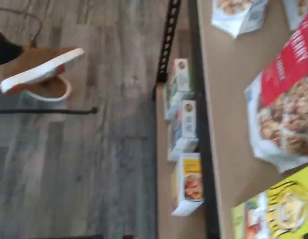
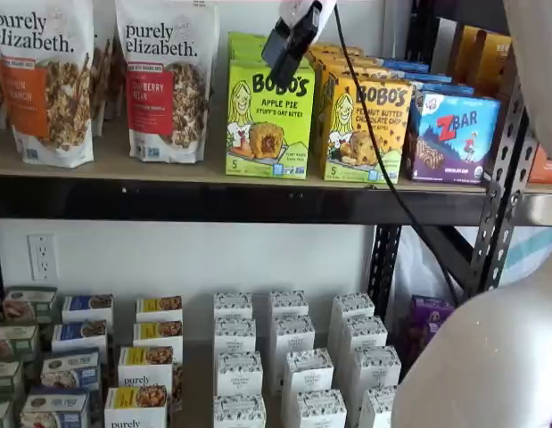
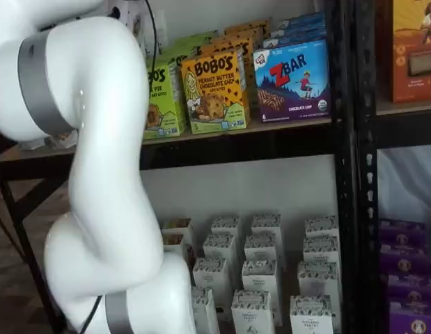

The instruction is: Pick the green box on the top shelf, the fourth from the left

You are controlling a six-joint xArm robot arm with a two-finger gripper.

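Black-framed shelving against a white wall | top shelf [image 2: 124, 169] holds the green box [image 2: 269, 120] directly below the fingers [image 2: 289, 45], orange Bobo's box [image 2: 365, 129] touching its side, granola bag [image 2: 164, 80] just beside | gripper [image 2: 292, 43] side-on, grip state cannot tell | wrist view alone shows wood floor [image 1: 94, 149]; white arm [image 3: 97, 174] hides box's half.
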